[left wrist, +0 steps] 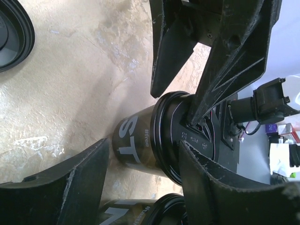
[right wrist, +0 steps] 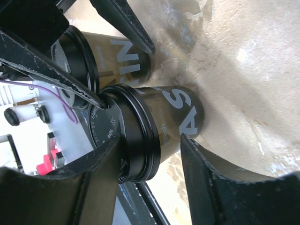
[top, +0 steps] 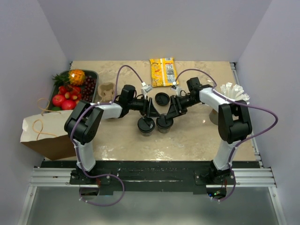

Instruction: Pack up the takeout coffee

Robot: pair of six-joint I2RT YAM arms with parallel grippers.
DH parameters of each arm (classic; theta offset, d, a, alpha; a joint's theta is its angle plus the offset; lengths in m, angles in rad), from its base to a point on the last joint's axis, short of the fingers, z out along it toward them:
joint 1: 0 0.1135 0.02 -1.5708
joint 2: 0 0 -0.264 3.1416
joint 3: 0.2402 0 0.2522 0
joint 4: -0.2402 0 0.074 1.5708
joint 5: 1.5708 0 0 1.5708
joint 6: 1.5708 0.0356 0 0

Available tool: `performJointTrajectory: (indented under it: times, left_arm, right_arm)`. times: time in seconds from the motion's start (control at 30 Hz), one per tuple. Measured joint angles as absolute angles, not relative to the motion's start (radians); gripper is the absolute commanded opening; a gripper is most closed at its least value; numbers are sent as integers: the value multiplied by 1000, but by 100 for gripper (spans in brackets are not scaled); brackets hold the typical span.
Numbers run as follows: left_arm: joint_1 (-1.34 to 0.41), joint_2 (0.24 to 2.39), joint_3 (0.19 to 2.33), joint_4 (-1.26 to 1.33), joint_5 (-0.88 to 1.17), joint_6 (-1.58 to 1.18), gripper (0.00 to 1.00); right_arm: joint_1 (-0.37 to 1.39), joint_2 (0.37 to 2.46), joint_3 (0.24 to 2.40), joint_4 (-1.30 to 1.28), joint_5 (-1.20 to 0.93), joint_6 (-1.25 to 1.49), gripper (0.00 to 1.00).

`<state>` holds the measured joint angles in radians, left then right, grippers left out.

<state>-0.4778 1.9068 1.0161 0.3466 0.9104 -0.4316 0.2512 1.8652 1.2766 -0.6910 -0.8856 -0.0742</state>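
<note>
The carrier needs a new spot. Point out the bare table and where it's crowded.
Bare: the near strip of table between the cups and the near edge; also the far patch between fruit tray and snack bag. Crowded: the centre, where left gripper, right gripper, cups and loose lid cluster.

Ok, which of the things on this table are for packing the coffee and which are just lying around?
For the job: left lidded cup, right lidded cup, loose lid, cardboard cup carrier, paper bag.
Lying about: fruit tray, yellow snack packet, white crinkled paper stack.
</note>
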Motion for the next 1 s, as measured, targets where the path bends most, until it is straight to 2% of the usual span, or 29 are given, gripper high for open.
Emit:
performJointTrajectory:
  times: [0.1, 0.2, 0.23, 0.83, 1.0]
  left_arm:
    - [-479, 1907, 1014, 358, 909, -422, 65]
    - [-478, 1907, 1015, 356, 908, -413, 64]
    - [-478, 1907, 1018, 356, 905, -407, 64]
    - [-479, 1903, 1019, 358, 880, -399, 64]
    - [-485, 1908, 1000, 296, 810, -355, 64]
  right_arm:
    - [251, 1859, 1274, -686, -884, -77, 60]
    - [251, 1858, 1274, -685, -884, -83, 80]
    - [250, 1858, 1274, -686, -882, -96, 99]
    - [276, 1805, 1253, -718, -878, -185, 99]
    - [324, 1805, 1253, -719, -831, -199, 99]
